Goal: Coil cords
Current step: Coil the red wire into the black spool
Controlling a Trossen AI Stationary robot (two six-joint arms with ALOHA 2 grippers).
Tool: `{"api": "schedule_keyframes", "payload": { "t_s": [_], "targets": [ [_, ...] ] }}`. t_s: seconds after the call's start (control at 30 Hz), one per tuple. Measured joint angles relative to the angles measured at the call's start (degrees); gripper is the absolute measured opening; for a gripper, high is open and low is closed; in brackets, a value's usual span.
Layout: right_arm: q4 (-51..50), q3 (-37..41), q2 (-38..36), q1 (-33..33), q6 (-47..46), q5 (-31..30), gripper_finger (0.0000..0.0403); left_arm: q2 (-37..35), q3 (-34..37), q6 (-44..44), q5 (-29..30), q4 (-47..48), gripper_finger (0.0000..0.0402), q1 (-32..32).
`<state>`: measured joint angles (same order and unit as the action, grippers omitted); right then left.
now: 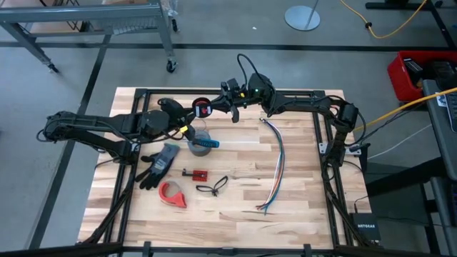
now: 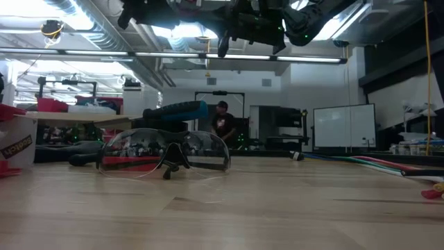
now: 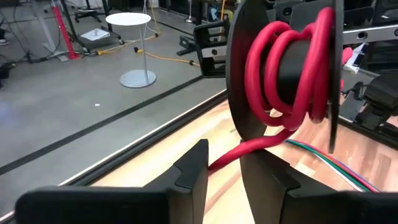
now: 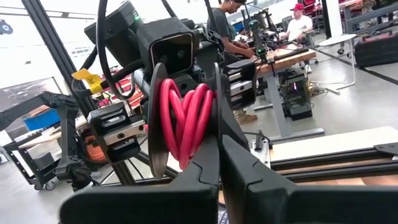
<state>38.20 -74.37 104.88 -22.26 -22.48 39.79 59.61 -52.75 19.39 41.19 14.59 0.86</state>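
Note:
The red cord (image 3: 289,68) is wound in a small coil on a black spool (image 3: 239,81), held in the air over the table's far middle; it also shows in the high view (image 1: 203,109). My left gripper (image 3: 224,160) comes from the table's left and is slightly open around the cord's loose tail. My right gripper (image 4: 219,142) comes from the right and is shut on the spool. In the low view both grippers (image 2: 229,31) hang high above the table. My left gripper has the cord's loose tail (image 3: 231,155) between its two open fingers, just below the coil. The fingers come about level from the table's left. The tail runs in a short curve up to the spool, clear of the table. My right gripper pinches the spool's black flange (image 4: 217,121) at its rim, between its two fingers, coming about level from the table's right. The spool stands on edge, its flanges upright, lifted clear of the table, with the red windings (image 4: 186,118) beside the fingers.
Below the grippers lies a blue-handled tool (image 1: 208,143). Nearer lie a black glove (image 1: 160,163), a red tape holder (image 1: 172,194), a small red part (image 1: 199,173), clear safety glasses with a black frame and a long multicoloured wire bundle (image 1: 278,165).

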Motion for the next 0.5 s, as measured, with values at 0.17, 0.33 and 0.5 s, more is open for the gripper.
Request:
{"api": "schedule_keyframes", "payload": {
  "t_s": [0.17,0.33,0.5],
  "targets": [
    [0.0,0.0,0.0,0.0,0.0,0.3,0.0001,0.0,0.0,0.2,-0.6,0.0,0.0101,0.0],
    [0.0,0.0,0.0,0.0,0.0,0.3,0.0001,0.0,0.0,0.2,-1.5,0.0,0.0108,0.0],
    [0.0,0.0,0.0,0.0,-0.3,0.2,0.0001,-0.1,0.0,0.1,-1.6,-0.1,0.0101,0.0]
  ]
}}
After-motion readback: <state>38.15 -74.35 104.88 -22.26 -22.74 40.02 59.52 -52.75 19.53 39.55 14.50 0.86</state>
